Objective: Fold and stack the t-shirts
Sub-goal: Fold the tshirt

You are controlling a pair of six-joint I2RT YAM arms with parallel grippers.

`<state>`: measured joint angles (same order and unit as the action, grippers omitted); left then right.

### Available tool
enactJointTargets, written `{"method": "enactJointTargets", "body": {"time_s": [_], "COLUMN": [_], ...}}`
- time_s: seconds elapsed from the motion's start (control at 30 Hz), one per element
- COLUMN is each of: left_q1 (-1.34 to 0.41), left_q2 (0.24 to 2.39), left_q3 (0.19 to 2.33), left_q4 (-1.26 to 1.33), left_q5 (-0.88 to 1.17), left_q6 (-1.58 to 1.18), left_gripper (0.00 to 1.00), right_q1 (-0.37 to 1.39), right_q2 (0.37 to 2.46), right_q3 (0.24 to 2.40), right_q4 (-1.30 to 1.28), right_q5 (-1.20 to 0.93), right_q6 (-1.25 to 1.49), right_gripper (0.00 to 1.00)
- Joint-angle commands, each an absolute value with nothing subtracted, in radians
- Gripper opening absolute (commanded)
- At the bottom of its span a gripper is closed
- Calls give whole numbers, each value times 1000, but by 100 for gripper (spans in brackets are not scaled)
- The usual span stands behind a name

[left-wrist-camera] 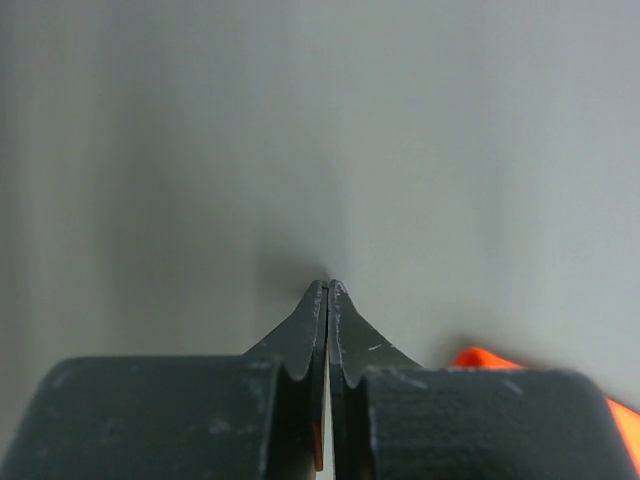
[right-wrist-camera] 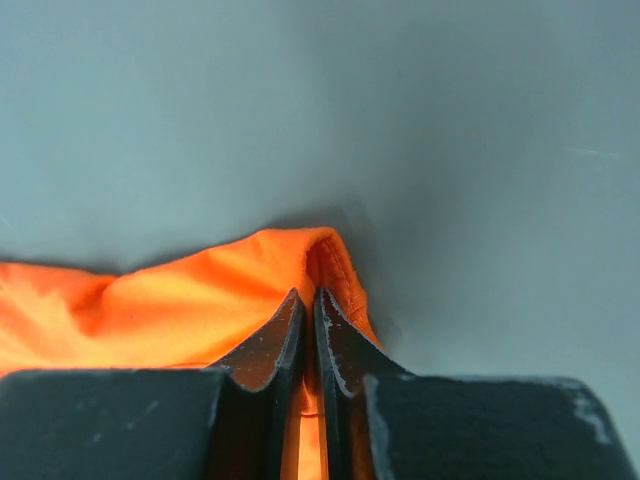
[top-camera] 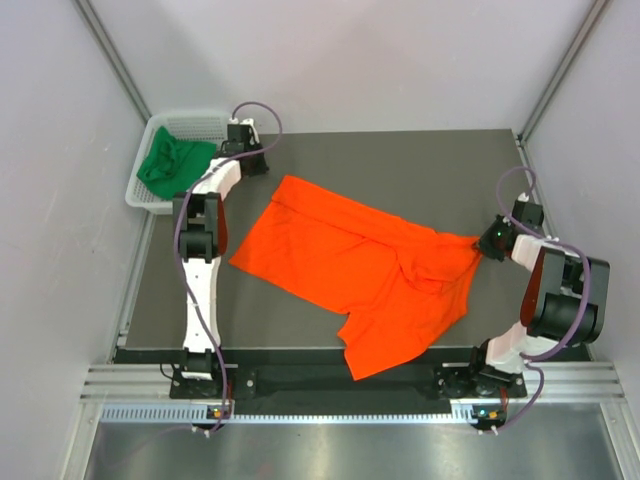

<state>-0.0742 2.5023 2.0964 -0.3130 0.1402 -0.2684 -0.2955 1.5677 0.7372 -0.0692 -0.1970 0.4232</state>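
Note:
The orange t-shirt [top-camera: 365, 265] lies spread and rumpled across the middle of the dark table. My right gripper [top-camera: 482, 243] is at its right edge and is shut on a hemmed fold of it; the right wrist view shows the gripper [right-wrist-camera: 308, 293] pinching the orange cloth [right-wrist-camera: 200, 300]. The dark green t-shirt [top-camera: 172, 163] sits bunched in the white mesh basket [top-camera: 140, 195] at the back left. My left gripper [top-camera: 252, 160] is by the basket, just beyond the orange shirt's far corner. In the left wrist view the gripper [left-wrist-camera: 328, 285] is shut with nothing at its tips, and a bit of orange cloth [left-wrist-camera: 480, 358] shows to its right.
The table [top-camera: 400, 170] is walled by pale panels on three sides. The basket stands off the table's back left corner. A metal rail [top-camera: 330, 385] runs along the near edge between the arm bases.

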Motion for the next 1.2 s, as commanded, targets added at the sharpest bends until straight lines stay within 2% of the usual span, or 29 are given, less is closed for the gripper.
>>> {"method": "enactJointTargets", "body": {"time_s": [0.0,0.1,0.2,0.3,0.33,0.37,0.47,0.57,0.83,1.07,1.17], "left_q1": [-52,-52,-51,-51,-51,-51,-51,-51,-52,-78,-84], "left_q2": [2468,2467,2462,2465,2458,2451,2396,2321,2276,2401,2441], "left_q3": [2037,2056,2066,2085,2076,2062,1968,1855,1773,1963,2005], "left_q4": [-305,-295,-282,-304,-305,-299,-250,-170,-134,-291,-324], "left_q5": [46,54,153,288,335,354,391,413,506,485,521], "left_q6": [-279,-293,-269,-244,-239,-236,-229,-235,-258,-229,-241], "left_gripper": [0,0,0,34,41,43,64,68,67,66,59], "right_q1": [-282,-279,-278,-278,-278,-278,-278,-278,-278,-278,-278], "right_q2": [1623,1654,1657,1632,1618,1614,1603,1586,1526,1535,1548], "right_q3": [802,833,844,828,815,810,801,796,779,765,767], "right_q4": [-8,-6,-18,-22,-20,-21,-25,-32,-57,-43,-32], "right_q5": [-178,-170,-175,-176,-178,-182,-192,-201,-215,-235,-239], "right_q6": [431,434,433,430,428,429,426,422,414,419,425], "right_gripper": [6,5,5,6,6,7,7,7,7,7,7]}}
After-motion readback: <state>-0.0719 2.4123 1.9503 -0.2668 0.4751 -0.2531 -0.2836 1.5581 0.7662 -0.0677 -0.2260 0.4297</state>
